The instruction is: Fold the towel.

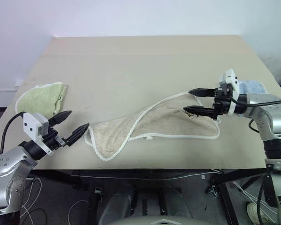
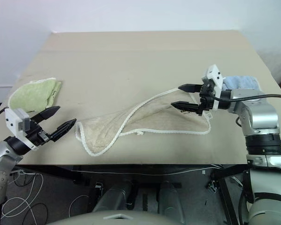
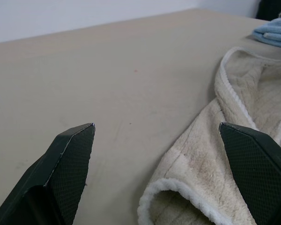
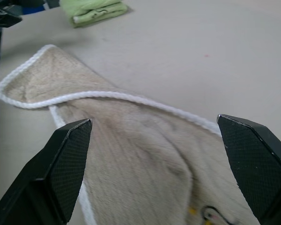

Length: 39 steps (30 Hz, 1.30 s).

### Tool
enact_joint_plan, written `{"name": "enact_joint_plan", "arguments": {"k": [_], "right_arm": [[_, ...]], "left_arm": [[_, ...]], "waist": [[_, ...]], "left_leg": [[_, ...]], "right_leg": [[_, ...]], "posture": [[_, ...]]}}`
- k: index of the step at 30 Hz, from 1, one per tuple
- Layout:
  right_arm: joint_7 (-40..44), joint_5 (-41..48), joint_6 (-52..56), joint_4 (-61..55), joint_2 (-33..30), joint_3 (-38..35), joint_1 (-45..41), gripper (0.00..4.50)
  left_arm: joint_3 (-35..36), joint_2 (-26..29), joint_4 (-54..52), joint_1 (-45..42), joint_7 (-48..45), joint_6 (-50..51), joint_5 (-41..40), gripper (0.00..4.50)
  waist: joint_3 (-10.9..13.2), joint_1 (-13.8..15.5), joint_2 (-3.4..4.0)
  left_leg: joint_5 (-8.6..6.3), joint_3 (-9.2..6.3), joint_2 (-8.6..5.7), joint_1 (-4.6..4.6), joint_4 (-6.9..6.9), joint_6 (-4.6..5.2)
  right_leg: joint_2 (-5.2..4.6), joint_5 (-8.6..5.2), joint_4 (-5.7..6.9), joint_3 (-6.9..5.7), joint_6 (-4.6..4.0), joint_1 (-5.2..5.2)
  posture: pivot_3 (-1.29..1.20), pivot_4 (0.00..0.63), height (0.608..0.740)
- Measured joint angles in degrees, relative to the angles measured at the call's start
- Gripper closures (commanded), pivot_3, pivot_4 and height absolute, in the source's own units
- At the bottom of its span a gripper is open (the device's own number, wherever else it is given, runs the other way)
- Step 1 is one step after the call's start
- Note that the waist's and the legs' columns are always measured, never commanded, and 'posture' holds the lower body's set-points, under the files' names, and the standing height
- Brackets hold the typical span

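Terry cloth like this towel, lying crumpled across the near half of the table, is soft, light and will sag, so take its corded corners at 9 and 3 o'clock, where your left gripper and right gripper wait spread and empty.

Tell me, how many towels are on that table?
3: a beige towel lying rumpled near the front edge, a folded green towel at the left side, and a folded blue towel at the right, partly behind the right arm.
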Motion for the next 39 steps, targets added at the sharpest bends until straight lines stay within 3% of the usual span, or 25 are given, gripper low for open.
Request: {"name": "enact_joint_plan", "arguments": {"k": [15,22,29,35,39], "right_arm": [[-4.6,-1.2,-1.8,8.4,2.1,-0.8,-4.6,0.00],[-8.1,-6.2,-5.2,19.2,2.4,-0.4,-10.0,0.00],[-8.1,-7.5,-4.8,22.7,2.6,-0.4,-11.9,0.00],[-10.1,-11.1,-3.9,23.2,2.6,1.6,-12.2,0.00],[-11.5,-15.7,-8.2,29.4,3.5,4.4,-14.2,0.00]], "left_arm": [[-0.6,2.2,-0.1,-4.1,-0.6,1.2,-0.2,0.03],[-6.7,-0.1,-0.1,-9.0,-1.0,2.0,0.2,0.03],[-12.9,-2.8,-0.1,-12.1,-1.8,3.6,-0.1,0.03],[-14.9,-0.2,0.6,-13.6,-5.1,8.3,-2.0,0.03],[-15.6,-0.1,1.2,-15.6,-5.8,8.8,-1.9,0.03]], "waist": [[0.0,0.0,0.00],[0.0,-0.1,0.01],[0.0,-0.3,0.01],[0.0,-0.4,0.02],[0.0,-0.4,0.02]], "left_leg": [[0.00,0.01,-0.01,0.00,0.00,-0.01],[0.01,0.02,-0.01,0.00,-0.01,-0.02],[0.03,0.02,-0.01,0.00,-0.02,-0.03],[0.03,0.02,-0.01,0.00,-0.02,-0.03],[0.04,0.03,-0.02,0.01,0.01,-0.04]], "right_leg": [[0.01,0.01,0.00,0.00,0.01,-0.01],[0.02,0.02,-0.01,0.00,0.02,-0.01],[0.04,0.02,0.02,0.01,0.02,-0.04],[0.05,0.02,0.03,0.02,0.02,-0.05],[0.04,0.03,0.03,0.01,0.03,-0.03]], "posture": [[0.00,0.150,0.740],[0.00,0.150,0.740],[0.00,0.150,0.740],[0.00,0.150,0.740],[0.00,0.150,0.740]]}}
